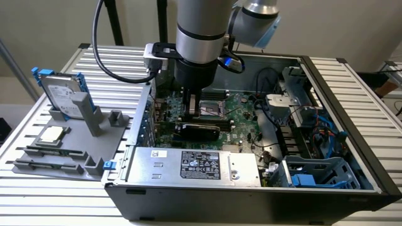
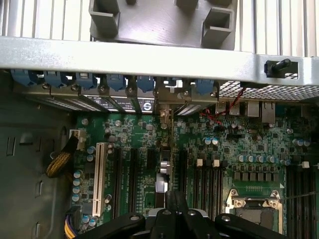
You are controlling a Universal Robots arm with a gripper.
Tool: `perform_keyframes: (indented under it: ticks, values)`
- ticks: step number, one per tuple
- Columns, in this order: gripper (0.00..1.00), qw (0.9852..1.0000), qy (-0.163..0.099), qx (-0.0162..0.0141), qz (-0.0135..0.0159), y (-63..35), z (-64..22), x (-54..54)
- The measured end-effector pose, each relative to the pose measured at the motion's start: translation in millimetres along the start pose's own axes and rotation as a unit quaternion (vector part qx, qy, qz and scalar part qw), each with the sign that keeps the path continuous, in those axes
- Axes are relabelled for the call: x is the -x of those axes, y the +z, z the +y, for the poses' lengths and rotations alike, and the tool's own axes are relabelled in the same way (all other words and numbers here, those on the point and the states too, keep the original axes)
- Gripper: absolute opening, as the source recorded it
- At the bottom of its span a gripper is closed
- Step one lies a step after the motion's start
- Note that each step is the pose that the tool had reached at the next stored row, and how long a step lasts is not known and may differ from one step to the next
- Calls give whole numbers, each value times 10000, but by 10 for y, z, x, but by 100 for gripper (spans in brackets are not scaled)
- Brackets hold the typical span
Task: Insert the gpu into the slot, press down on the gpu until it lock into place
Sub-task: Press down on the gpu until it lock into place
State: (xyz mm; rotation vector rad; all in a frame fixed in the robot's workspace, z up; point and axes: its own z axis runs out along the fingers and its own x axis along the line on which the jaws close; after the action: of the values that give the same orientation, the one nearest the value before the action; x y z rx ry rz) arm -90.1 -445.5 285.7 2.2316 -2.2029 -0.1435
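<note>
Black and upright on the motherboard (image 1: 242, 110), the gpu (image 1: 198, 128) stands directly beneath my gripper (image 2: 175, 196), whose fingers are fully closed with nothing between them, so insertion looks done, though I cannot tell whether it has locked into the slot.

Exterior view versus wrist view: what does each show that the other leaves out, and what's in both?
Exterior view: the robot arm, a hard drive with blue rails, and the labelled power-supply box. Wrist view: a white slot and a row of blue clips. Both: the green circuit board and the silver processor socket.
</note>
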Motion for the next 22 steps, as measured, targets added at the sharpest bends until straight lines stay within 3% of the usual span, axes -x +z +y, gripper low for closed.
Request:
perform_keyframes:
  ticks: [7,8,10,16,17,22]
  values:
    - [11,10000,0,1,1,0,12,-1]
    - [11,10000,0,10,0,1,26,-1]
    - [11,10000,3,56,-1,4,59,0]
    - [11,9997,9,242,6,9,131,1]
    - [11,9995,9,323,22,10,144,1]
    - [11,9980,14,622,79,12,168,1]
